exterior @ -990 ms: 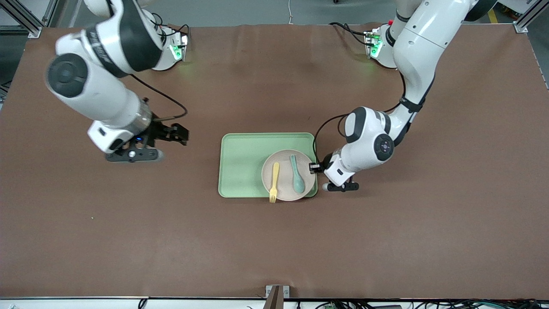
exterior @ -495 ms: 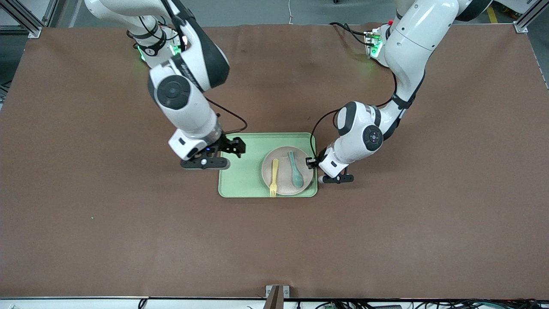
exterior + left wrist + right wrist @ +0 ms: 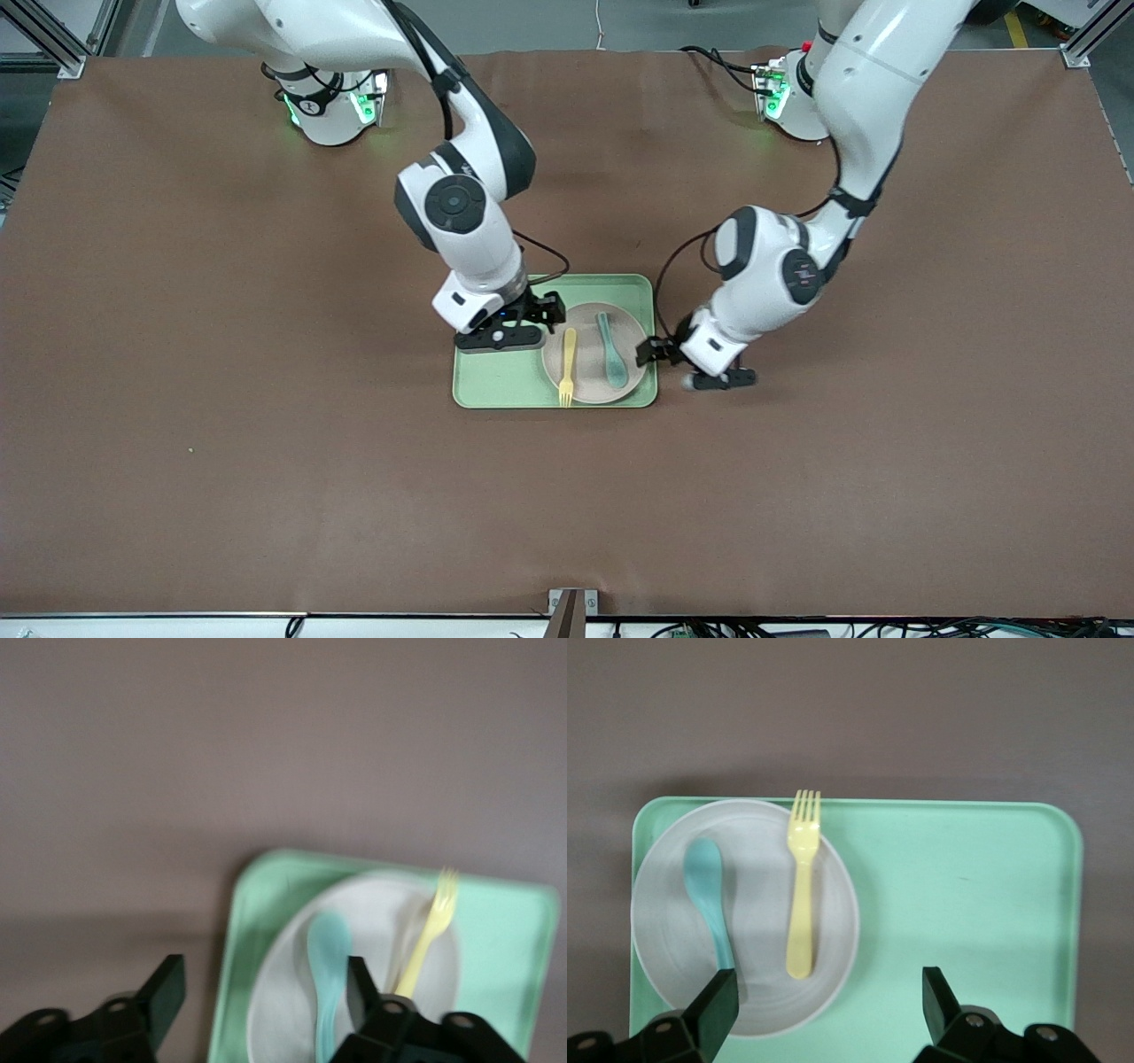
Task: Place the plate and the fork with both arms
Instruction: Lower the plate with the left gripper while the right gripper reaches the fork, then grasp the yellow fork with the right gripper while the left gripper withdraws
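Note:
The beige plate (image 3: 592, 372) lies on the light-green tray (image 3: 496, 377), at the tray's end toward the left arm. The pale-yellow fork (image 3: 567, 361) lies on the plate, its tines past the rim toward the front camera. My right gripper (image 3: 540, 315) is open and empty over the tray, at the plate's edge; its view shows the plate (image 3: 757, 904), the fork (image 3: 803, 895) and the tray (image 3: 966, 904) below the gripper (image 3: 828, 1001). My left gripper (image 3: 657, 350) is open and empty over the tray's edge beside the plate; its view (image 3: 263, 992) shows the plate (image 3: 372, 912) and the fork (image 3: 430, 926).
A teal spoon (image 3: 611, 352) lies on the plate beside the fork, toward the left arm's end; it also shows in both wrist views (image 3: 709, 895) (image 3: 328, 961). The tray rests mid-table on a brown mat (image 3: 266, 443).
My right arm has swung in from the right arm's end of the table to above the tray. My left gripper has shifted slightly beside the tray. Plate, fork and spoon have shifted slightly away from the front camera.

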Tool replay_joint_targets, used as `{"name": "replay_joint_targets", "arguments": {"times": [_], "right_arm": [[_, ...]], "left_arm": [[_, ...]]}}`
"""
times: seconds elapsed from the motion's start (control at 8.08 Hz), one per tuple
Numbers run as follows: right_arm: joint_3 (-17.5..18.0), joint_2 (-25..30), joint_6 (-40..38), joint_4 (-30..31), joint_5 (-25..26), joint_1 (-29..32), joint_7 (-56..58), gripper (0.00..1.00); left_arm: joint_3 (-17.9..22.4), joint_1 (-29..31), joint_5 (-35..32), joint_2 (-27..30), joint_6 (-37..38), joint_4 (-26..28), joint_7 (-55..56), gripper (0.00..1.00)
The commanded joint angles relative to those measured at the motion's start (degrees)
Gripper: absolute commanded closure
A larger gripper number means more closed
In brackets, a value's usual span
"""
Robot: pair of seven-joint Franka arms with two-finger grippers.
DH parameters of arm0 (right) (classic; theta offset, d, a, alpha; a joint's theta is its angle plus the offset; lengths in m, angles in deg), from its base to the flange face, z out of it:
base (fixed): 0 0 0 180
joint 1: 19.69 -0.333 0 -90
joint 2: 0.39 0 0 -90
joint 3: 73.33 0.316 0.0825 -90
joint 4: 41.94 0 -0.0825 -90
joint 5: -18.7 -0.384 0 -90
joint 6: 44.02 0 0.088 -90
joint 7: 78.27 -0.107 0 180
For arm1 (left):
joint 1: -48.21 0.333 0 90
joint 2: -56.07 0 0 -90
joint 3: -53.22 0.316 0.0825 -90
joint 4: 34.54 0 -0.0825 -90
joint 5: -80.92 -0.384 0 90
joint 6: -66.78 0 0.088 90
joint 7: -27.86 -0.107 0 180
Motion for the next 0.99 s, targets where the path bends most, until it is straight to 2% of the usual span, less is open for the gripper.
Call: {"name": "replay_joint_targets", "arguments": {"times": [0.0,0.25,0.37,0.49,0.62,0.87], "right_arm": [[-1.0,-4.8,2.3,-3.7,0.5,-1.8,-1.0,0.13],[-1.1,-10.4,2.5,-9.3,1.5,-2.1,-2.3,0.24],[-1.1,-13.4,2.5,-12.4,4.8,-2.5,-5.1,0.26],[-1.0,-16.3,2.5,-15.6,8.6,-2.7,-9.3,0.27],[-0.9,-17.9,2.6,-16.9,11.2,-2.8,-11.5,0.27],[-0.9,-19.7,2.6,-18.1,11.3,-3.6,-11.8,0.27]], "left_arm": [[-0.2,7.5,-0.2,7.7,1.3,1.9,-0.6,0.0],[0.5,13.2,-2.4,15.0,8.0,2.1,-0.5,0.0],[0.0,17.4,-9.9,19.2,14.1,1.7,-0.3,0.0],[0.8,17.5,-15.4,22.8,19.0,1.5,0.0,0.0],[3.0,15.8,-19.6,26.7,22.8,1.8,-0.5,0.0],[13.2,7.6,-22.9,33.7,31.9,2.0,-2.0,0.0]]}}
